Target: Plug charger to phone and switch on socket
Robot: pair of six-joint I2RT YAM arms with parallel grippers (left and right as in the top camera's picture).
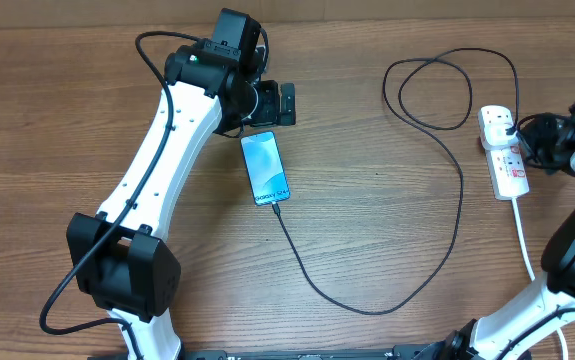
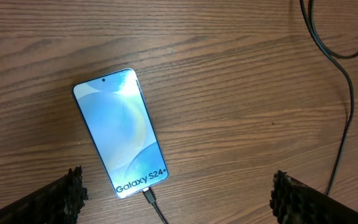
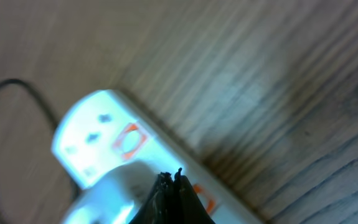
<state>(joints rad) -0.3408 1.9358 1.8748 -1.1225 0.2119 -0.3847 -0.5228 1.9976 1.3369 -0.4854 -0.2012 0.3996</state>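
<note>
The phone (image 1: 265, 168) lies flat on the wooden table with its light blue screen lit. In the left wrist view the phone (image 2: 121, 132) has the charger's small black connector (image 2: 149, 196) in its bottom edge. The charger cable (image 1: 367, 305) loops right and up to the white socket (image 1: 502, 150). My left gripper (image 1: 287, 104) hovers well above the phone's top end, open and empty; its fingertips (image 2: 66, 196) stand wide apart. My right gripper (image 3: 171, 177) is shut, its tips over the blurred socket (image 3: 104, 137) beside an orange marking.
The socket's thick white cord (image 1: 523, 235) runs down toward the right arm's base. The black cable makes a loop (image 1: 437, 90) at the back of the table. The left arm's white link (image 1: 162, 160) lies left of the phone.
</note>
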